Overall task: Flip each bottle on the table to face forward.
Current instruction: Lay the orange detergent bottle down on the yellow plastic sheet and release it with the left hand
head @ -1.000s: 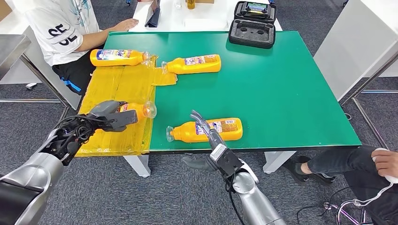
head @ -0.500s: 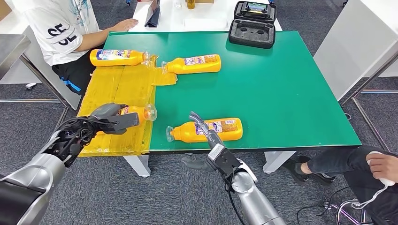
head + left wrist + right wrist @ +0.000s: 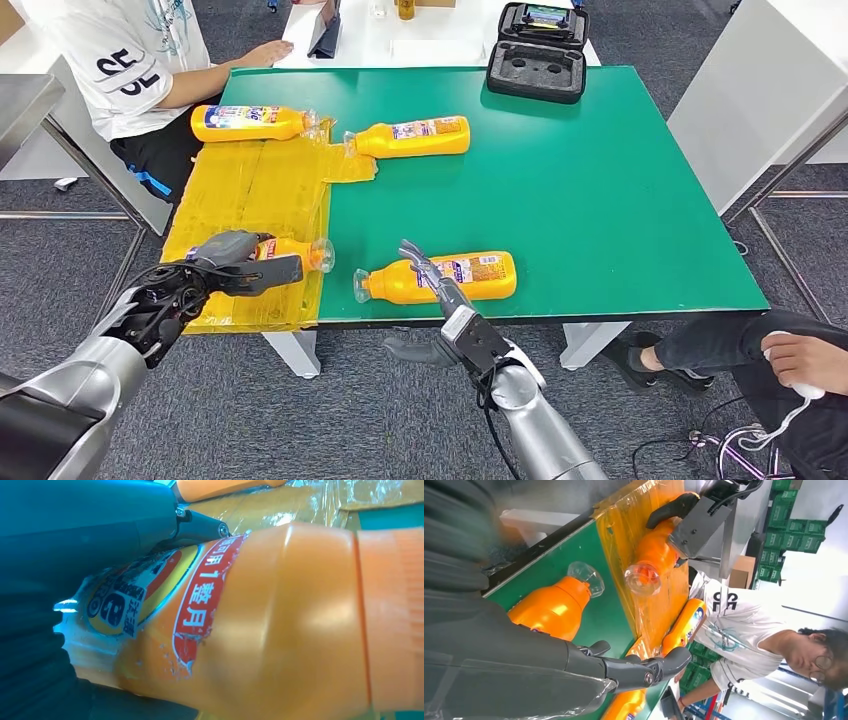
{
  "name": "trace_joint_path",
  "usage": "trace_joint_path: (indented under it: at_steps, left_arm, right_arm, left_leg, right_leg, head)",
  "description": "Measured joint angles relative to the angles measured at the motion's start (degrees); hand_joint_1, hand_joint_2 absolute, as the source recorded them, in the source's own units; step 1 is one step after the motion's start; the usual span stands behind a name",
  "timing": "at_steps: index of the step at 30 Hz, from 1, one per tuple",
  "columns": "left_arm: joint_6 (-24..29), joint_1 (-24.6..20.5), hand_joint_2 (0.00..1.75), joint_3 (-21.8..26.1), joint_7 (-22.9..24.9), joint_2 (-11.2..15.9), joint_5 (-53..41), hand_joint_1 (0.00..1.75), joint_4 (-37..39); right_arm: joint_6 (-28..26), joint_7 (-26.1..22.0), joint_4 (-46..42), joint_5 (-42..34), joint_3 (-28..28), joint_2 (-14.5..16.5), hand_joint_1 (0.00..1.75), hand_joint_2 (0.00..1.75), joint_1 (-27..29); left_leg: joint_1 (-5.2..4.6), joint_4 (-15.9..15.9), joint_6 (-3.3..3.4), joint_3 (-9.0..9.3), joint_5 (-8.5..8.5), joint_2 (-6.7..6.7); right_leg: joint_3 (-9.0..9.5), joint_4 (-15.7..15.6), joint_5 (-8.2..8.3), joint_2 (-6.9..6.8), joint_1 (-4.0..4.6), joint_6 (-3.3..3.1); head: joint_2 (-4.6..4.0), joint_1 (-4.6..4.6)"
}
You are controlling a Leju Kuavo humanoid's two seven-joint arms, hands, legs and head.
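Observation:
Four orange bottles lie on their sides. My left hand (image 3: 228, 262) grips one bottle (image 3: 298, 252) just over the yellow taped patch (image 3: 260, 190) near the table's front edge; its label (image 3: 200, 600) faces the left wrist camera. My right hand (image 3: 432, 275) reaches over the front edge with fingers (image 3: 634, 672) spread above the near bottle (image 3: 480, 274), thumb out in front of the table; contact is unclear. Two more bottles lie at the back: one with a blue label (image 3: 248, 122) on the yellow patch, one (image 3: 412, 136) on the green table (image 3: 600, 180).
A black foam-lined case (image 3: 537, 52) stands open at the back edge. A person in a white shirt (image 3: 130, 60) sits at the back left, hand on a white table. Another person's hand (image 3: 795, 360) and leg are at the lower right.
My left hand has carried its bottle a little toward the front edge and lower. My right hand has shifted slightly left over the near bottle. The person's hand at the right moved down.

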Motion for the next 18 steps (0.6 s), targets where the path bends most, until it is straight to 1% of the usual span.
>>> trace_joint_path:
  at_steps: [9,18]
  left_arm:
    - [-0.24,0.34,1.75,-0.60,0.40,-0.04,-0.42,1.75,0.19]
    - [0.58,1.38,1.75,-1.11,3.63,-0.02,-2.83,1.75,0.69]
  right_arm:
    - [0.26,-0.01,1.20,0.23,0.00,0.37,0.00,1.75,-0.38]
    - [0.74,-0.03,2.52,0.43,0.00,0.94,0.00,1.75,-1.29]
  left_leg:
    - [0.00,0.00,0.00,0.01,0.00,0.00]
    - [0.01,-0.01,-0.01,0.04,0.00,0.00]
  right_leg:
    - [0.03,0.00,0.01,0.00,0.00,0.00]
    - [0.04,0.01,0.00,0.01,0.01,0.00]
  head:
    - [0.00,0.00]
    - [0.00,-0.01]
